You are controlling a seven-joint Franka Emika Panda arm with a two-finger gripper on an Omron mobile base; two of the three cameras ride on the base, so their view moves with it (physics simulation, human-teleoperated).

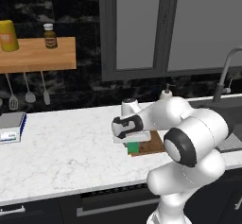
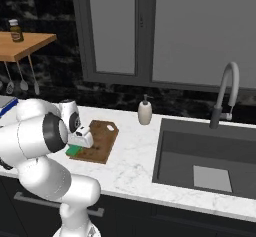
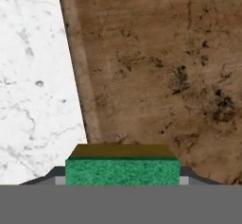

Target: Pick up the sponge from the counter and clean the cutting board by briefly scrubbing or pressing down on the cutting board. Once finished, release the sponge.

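The sponge (image 3: 123,171) is clamped between the jaws of the gripper (image 3: 123,181) and held over the cutting board (image 3: 165,76) on the counter (image 3: 33,76).

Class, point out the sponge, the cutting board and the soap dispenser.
sponge (image 3: 123,171), hand view, its green face.
cutting board (image 2: 102,138), right base view, bare wood near its middle.
soap dispenser (image 2: 145,112), right base view, its body.

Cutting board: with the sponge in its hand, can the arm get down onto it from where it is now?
Probably yes. The hand holds the sponge directly over the cutting board, near the board's edge by the counter. The board's surface beneath looks bare, so nothing blocks a press down.
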